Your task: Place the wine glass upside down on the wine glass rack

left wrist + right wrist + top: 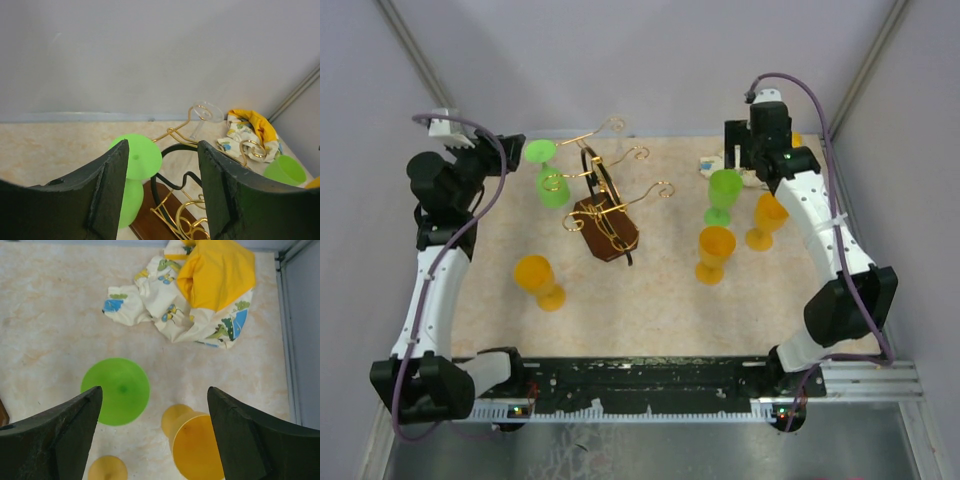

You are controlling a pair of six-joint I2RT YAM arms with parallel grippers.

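Ahead of the left gripper (162, 150), wide and empty, one green wine glass (142, 157) hangs inverted at 10 o'clock on the single wine glass rack (605, 228); one clear glass (207, 112) hangs at 12. Beyond, the right gripper (155, 390), wide and empty, is above a second green glass (116, 390); three orange goblets (713, 252) and one cloth (200, 290) lie nearby.

Robot lab test cell, plain grey walls (650, 60), metal rail (865, 378), beige tabletop (650, 300)
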